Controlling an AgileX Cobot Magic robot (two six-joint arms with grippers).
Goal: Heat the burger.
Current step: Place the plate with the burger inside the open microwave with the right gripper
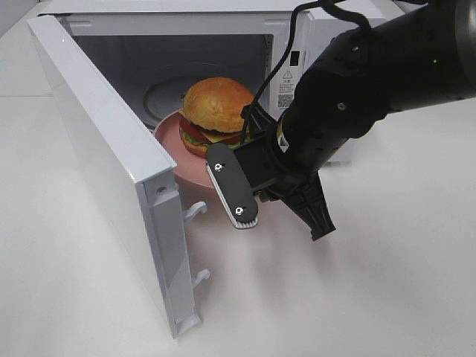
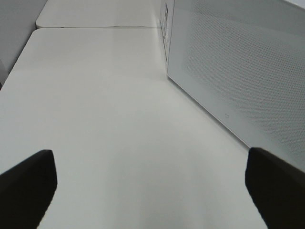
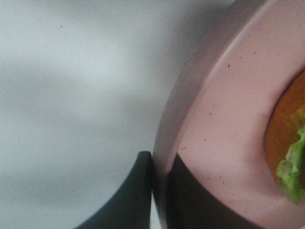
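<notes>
Right wrist view: two dark fingers (image 3: 136,195) sit nearest the lens, close together, with the rim of the plate (image 3: 224,109) pinched between them. We log the right gripper (image 3: 161,160) as clamped on the plate. One finger lies outside the rim and the other on the pink inner face. Burger (image 3: 286,143) lies on the plate inward of the inner finger, apart from it; only a bun edge and green lettuce show. Pale surface (image 3: 71,95) beyond the rim is blurred.

Left wrist view: left gripper (image 2: 152,188) has its fingers wide apart at two corners of the frame, with only the table (image 2: 95,119) between them. White dotted panel (image 2: 238,71) stands alongside, near one finger and not touching it.

Exterior high view: right arm (image 1: 387,67) extends from the right to the plate's near rim. Microwave (image 1: 223,22) has its door (image 1: 97,149) open. Plate is at the cavity mouth with the burger upright on it, just beyond the gripper toward the cavity. We cannot tell whether the plate rests on the oven floor.
</notes>
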